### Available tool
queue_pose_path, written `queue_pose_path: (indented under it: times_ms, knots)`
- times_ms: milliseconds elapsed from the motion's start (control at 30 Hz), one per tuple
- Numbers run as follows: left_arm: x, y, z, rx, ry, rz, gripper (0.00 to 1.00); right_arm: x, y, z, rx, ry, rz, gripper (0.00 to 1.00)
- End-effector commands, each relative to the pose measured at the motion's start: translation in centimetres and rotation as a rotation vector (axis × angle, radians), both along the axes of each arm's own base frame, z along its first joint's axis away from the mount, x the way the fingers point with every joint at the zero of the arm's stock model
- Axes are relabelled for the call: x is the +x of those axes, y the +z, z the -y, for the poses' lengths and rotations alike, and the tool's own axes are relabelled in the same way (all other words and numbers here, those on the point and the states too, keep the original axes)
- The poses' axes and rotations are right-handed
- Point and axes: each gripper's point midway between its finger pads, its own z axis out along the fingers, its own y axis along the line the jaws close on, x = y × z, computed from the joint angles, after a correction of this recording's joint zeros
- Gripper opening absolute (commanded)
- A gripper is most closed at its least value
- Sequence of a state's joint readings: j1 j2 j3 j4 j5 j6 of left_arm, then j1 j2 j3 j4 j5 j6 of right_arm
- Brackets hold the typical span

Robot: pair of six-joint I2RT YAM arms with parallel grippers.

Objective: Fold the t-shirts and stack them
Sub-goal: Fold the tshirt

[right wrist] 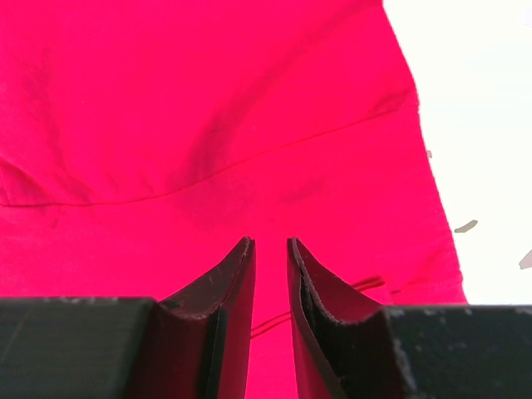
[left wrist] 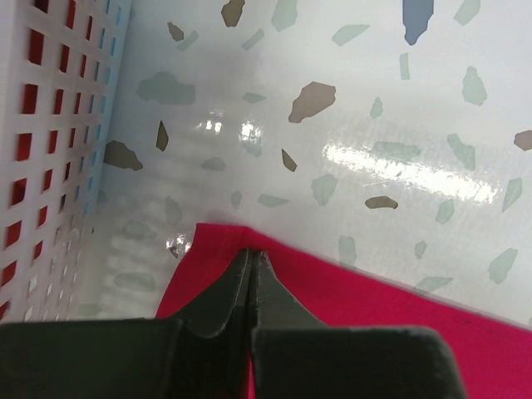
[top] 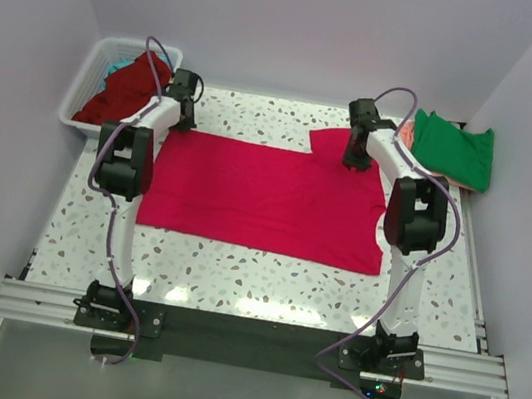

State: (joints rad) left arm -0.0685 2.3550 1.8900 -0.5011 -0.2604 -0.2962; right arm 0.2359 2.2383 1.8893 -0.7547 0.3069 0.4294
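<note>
Crimson t-shirt spread flat mid-table! Left gripper is clenched on its far-left corner; right gripper, jaws slightly apart, is over the far-right sleeve.

Quick count: 5 t-shirts that I can make out, 1 per colour. That's 1 crimson-pink t-shirt, 1 dark red t-shirt, 1 sliver of teal t-shirt, 1 green t-shirt and 1 salmon-pink t-shirt. Just 1 white basket and 1 counter. Also 2 arms and 2 tools: left tool, right tool, 2 fingers each.
</note>
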Motion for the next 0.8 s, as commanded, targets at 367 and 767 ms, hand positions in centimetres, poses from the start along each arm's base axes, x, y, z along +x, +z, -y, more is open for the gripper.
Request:
queue_pose_path:
  times_ms: [367, 767]
  knots:
    - [-5.4, -3.5, 1.1, -0.005, -0.021, -0.175, 0.20, -3.5, -1.5, 1.9, -0.027, -0.051, -0.087, 0.33]
    - [-4.4, -0.1, 1.4, 0.007, -0.030, -0.096, 0.41, -7.2, -3.1, 5.9, -0.107, -0.109, -0.192, 0.32]
